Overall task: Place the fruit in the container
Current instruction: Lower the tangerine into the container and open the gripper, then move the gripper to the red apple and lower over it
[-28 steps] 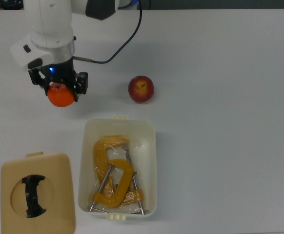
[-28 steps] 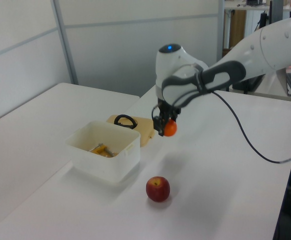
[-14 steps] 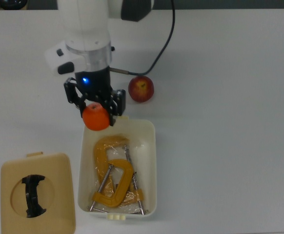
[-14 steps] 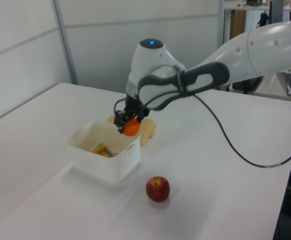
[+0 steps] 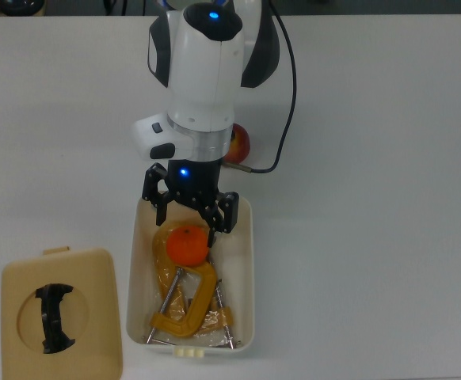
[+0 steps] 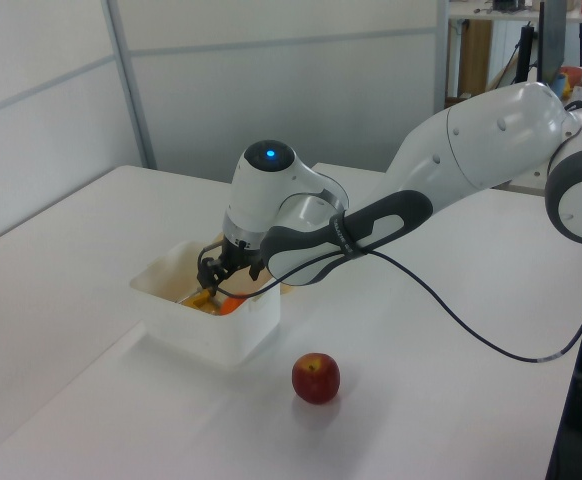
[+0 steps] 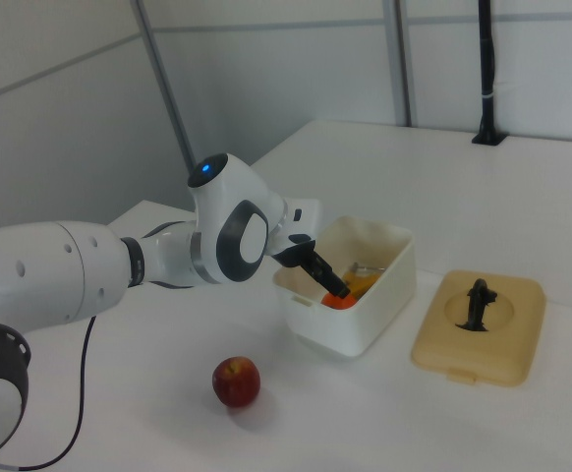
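orange mandarin in the white tub, fingers spread above

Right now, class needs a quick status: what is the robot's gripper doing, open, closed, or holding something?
Gripper: open, holding nothing; the mandarin sits just below it inside the white container.

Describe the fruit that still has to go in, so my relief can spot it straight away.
Start at the white tub in the middle of the table. Just outside its short end nearest the arm's base, a dark red apple sits alone on the bare tabletop. It is the only round red thing; the orange already lies inside the tub among yellow clamps.
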Robot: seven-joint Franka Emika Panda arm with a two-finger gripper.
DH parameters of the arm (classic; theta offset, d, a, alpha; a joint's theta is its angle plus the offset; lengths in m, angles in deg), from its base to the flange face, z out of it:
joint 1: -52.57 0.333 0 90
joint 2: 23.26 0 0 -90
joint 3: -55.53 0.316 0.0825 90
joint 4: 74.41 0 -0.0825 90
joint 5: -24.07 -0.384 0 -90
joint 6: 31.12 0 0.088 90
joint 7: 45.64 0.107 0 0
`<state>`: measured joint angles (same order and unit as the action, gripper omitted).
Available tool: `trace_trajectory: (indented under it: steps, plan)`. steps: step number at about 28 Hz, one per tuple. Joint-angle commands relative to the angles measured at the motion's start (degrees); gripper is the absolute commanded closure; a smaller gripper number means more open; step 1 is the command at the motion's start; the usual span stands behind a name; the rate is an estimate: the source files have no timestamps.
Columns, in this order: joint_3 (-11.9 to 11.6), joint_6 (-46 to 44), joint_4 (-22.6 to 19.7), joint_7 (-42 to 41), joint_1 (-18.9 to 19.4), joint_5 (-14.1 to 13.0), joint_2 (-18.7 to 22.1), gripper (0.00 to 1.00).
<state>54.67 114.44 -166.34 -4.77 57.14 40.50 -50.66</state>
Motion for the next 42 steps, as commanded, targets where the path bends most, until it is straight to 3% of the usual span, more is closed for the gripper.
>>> trace_trajectory:
  steps: [1, 7, 11, 14, 18, 23, 27, 30, 35, 42]
  plan:
    - [-0.4, -0.2, 0.3, 1.1, 0.2, 0.9, 1.7, 0.00]
    - [-0.2, -7.3, -1.7, -2.4, 0.2, 0.3, 5.9, 0.00]
    - [1.0, -16.3, -3.4, -12.3, 0.1, -4.3, 9.2, 0.00]
    - [1.0, -25.1, -4.8, -21.9, 0.1, -10.3, 12.5, 0.00]
    - [1.3, -31.7, -8.2, -27.8, 0.3, -12.6, 16.1, 0.00]
    - [1.7, -30.8, -11.9, -27.8, 2.1, -12.6, 16.4, 0.00]
    - [1.6, -25.8, -17.7, -27.2, 4.7, -11.3, 17.1, 0.00]
    - [1.7, -21.8, -21.9, -24.9, 6.1, -8.4, 17.6, 0.00]
    - [1.7, -17.3, -25.5, -21.1, 7.2, -4.0, 17.0, 0.00]
    - [1.7, -15.0, -27.3, -19.9, 7.3, -1.8, 14.9, 0.00]
